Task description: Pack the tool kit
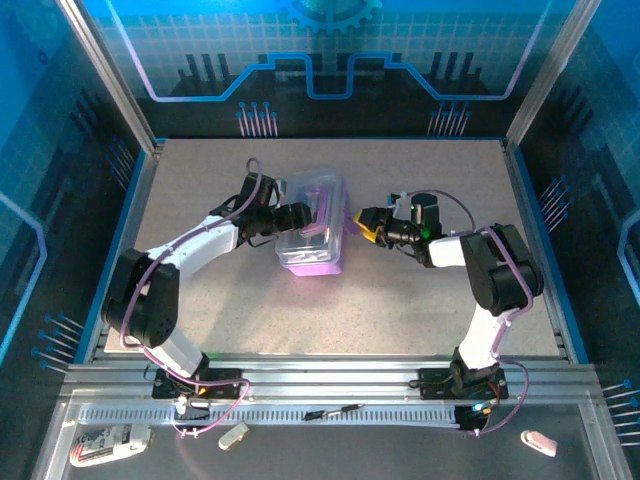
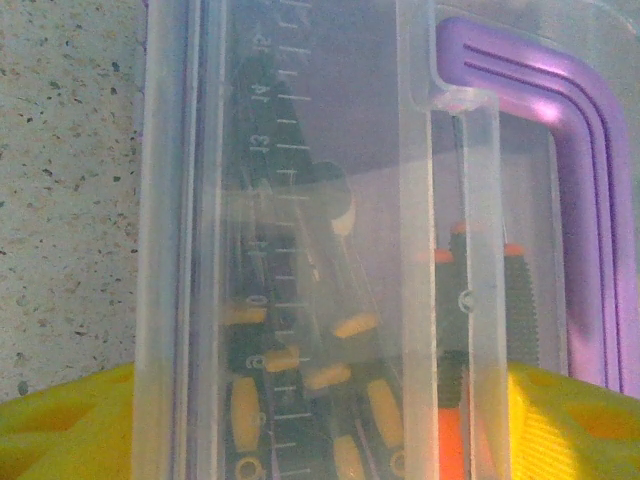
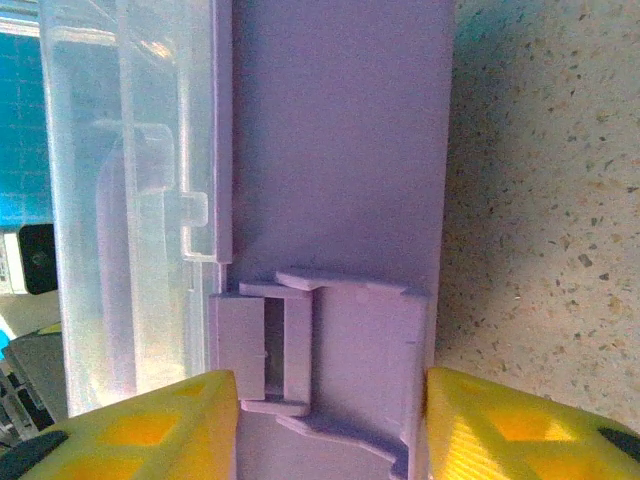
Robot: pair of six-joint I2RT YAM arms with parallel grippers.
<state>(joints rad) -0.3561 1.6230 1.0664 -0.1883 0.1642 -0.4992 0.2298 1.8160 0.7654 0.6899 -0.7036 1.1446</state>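
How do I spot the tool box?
Look at the speckled table. In its middle, between the left arm and right arm, sits the tool box. Unlike the small white things on the front ledge, it has a purple base and see-through lid.

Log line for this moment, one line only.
tool kit: lid down, screwdrivers inside | left hand: gripping lid | right hand: straddling latch, grip unclear

A speckled table (image 1: 400, 310) stands between blue walls (image 1: 420, 50). On the dark front ledge (image 1: 400, 455) lie a white pack (image 1: 110, 443), a white piece (image 1: 233, 435) and a white block (image 1: 537, 441).
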